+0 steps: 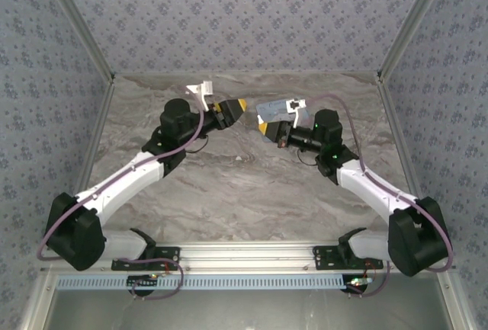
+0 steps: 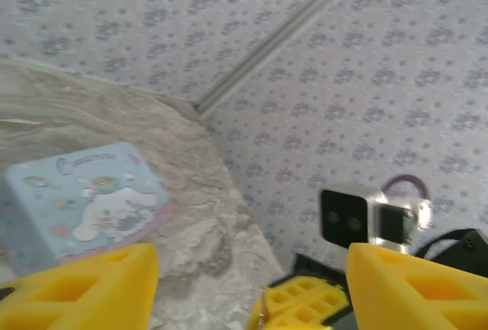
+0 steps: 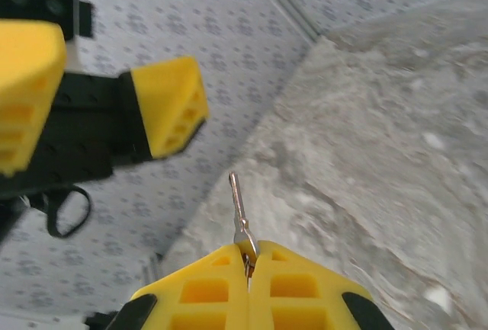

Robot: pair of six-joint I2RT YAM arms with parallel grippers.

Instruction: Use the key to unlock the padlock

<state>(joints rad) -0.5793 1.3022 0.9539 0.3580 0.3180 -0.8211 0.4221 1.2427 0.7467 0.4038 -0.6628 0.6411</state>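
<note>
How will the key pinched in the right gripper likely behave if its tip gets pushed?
The key looks like thin bare metal, so probably stiff and very light. The right gripper pinches just its lower end, most of it sticking out, so it could pivot or slip under a sideways push.

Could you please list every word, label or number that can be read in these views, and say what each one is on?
On the lid of the light blue tin box, in the left wrist view, a curved line of lettering along the top edge: too blurred to read.
No other word, number or sign is legible.
</note>
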